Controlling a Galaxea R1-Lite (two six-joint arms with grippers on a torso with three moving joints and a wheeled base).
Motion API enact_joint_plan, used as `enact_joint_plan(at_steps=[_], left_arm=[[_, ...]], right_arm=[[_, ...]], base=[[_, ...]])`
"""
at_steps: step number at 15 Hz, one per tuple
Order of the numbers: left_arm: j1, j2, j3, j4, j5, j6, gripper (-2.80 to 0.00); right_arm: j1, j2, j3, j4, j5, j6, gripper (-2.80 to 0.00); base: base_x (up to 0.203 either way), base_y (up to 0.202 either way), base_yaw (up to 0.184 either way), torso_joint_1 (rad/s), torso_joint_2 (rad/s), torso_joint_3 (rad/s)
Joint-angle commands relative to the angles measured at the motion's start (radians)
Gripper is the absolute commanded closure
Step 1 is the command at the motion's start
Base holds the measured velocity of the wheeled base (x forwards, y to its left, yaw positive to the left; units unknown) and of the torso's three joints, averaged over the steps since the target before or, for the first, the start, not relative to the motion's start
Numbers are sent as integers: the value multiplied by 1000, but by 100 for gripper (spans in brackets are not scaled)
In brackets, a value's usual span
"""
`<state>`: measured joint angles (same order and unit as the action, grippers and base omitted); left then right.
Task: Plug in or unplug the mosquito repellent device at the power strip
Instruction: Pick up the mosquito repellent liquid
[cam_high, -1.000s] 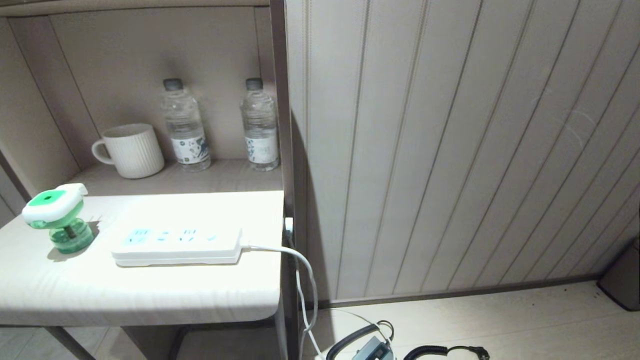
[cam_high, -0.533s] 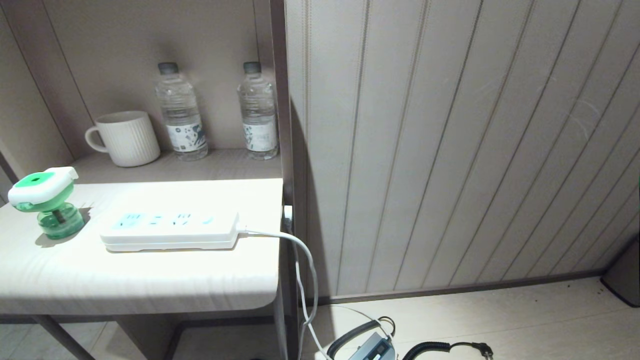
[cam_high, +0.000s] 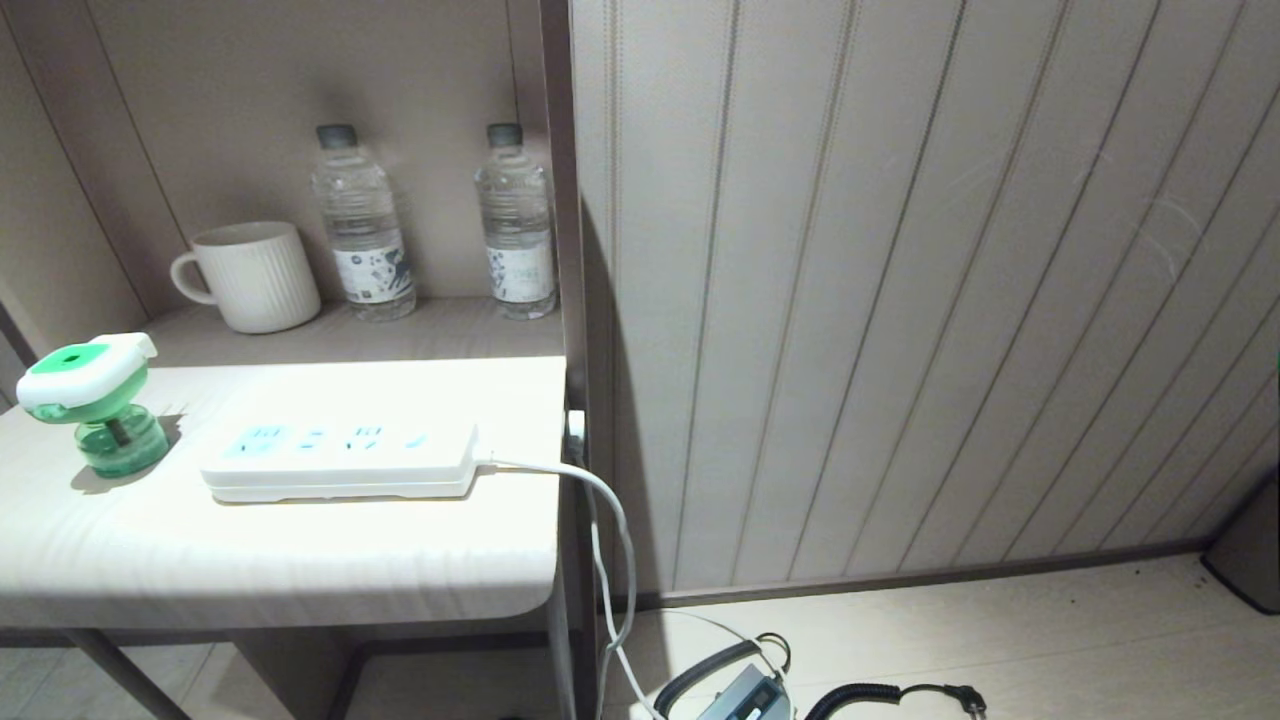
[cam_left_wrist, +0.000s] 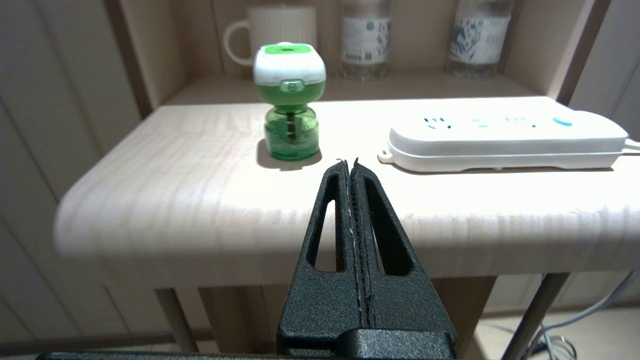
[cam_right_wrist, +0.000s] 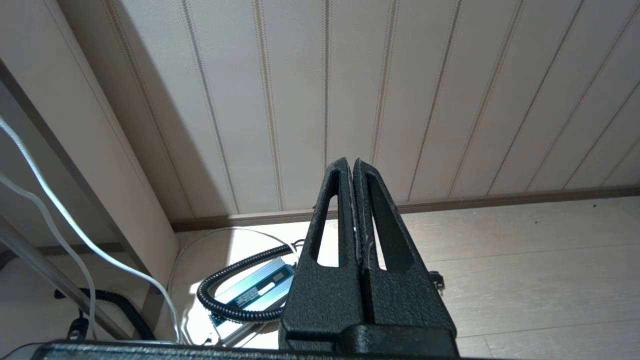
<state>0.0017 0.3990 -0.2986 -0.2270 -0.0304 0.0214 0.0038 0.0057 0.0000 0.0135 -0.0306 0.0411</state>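
The green-and-white plug-in mosquito repellent device (cam_left_wrist: 290, 100) stands unplugged on the pale wooden bench (cam_left_wrist: 200, 200) beside the flat white power strip (cam_left_wrist: 505, 140), so the left gripper (cam_left_wrist: 350, 162), jaws pressed together and empty, could easily topple that top-heavy little bottle if it comes in unopened.

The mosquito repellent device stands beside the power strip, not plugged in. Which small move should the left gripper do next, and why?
Probably open its jaws: the left gripper is shut and short of the mosquito repellent device, which stands upright, apart from the power strip.
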Motion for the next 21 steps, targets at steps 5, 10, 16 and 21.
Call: enact_joint_plan(at_steps=[5, 10, 16, 21], left_arm=[[-3, 372, -18, -144, -26, -22, -280], [-5, 211, 32, -142, 66, -9, -280], [-6, 159, 42, -142, 66, -1, -280], [-1, 309, -55, -207, 61, -30, -280]], right_arm=[[1, 0, 0, 0, 0, 0, 0], [1, 0, 0, 0, 0, 0, 0], [1, 0, 0, 0, 0, 0, 0], [1, 0, 0, 0, 0, 0, 0]], base=[[0, 0, 0, 0, 0, 0], [0, 0, 0, 0, 0, 0], [0, 0, 0, 0, 0, 0], [0, 0, 0, 0, 0, 0]])
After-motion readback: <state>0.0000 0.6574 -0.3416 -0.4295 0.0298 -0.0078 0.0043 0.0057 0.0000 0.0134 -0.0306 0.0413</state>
